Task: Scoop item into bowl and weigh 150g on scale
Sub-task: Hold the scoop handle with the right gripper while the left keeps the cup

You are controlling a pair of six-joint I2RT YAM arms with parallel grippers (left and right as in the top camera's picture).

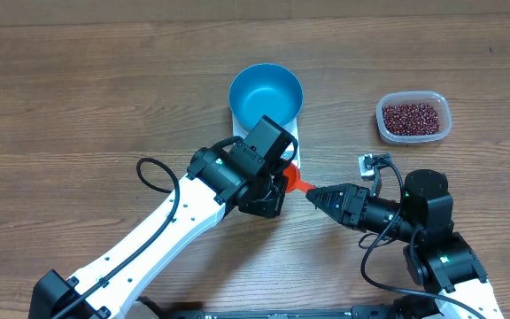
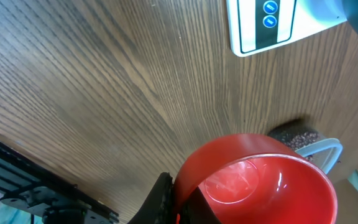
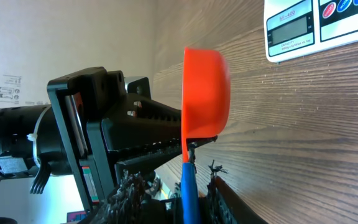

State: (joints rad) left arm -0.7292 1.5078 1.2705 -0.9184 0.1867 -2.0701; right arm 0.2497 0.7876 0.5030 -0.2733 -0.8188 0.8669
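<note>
- left gripper (image 1: 277,187): jaws squeezed right down. It looks like it has the red-orange round plastic scoop (image 3: 207,87) by the cup end.
- right gripper (image 1: 315,197): comes in from the opposite side. The scoop's thin blue handle (image 3: 189,190) sits between its fingers (image 3: 225,202). The jaws are partly apart, and honestly I can't tell if they're pinching the handle or just around it.
- the small flat white rectangular kitchen scale (image 3: 303,28) is just past the scoop, near both grippers. The round deep bright blue plastic bowl (image 1: 266,96) sits on top of it.
- the tiny dark red-maroon beans (image 1: 413,118) are in a clear rounded-rectangular plastic tub (image 1: 382,120). It's on the right arm's side of the bowl, well apart from the left gripper.
- hard to see:
  - from overhead the scale is mostly under the bowl and the left arm, only a white edge pokes out
  - the wrist views cut its display and buttons at the frame edge, and the digits are too small to read
  - the left fingertips hide behind the scoop cup
- looks: the beans are a flat, loose layer of little ovals. The bowl is smooth and glossy blue inside.
</note>
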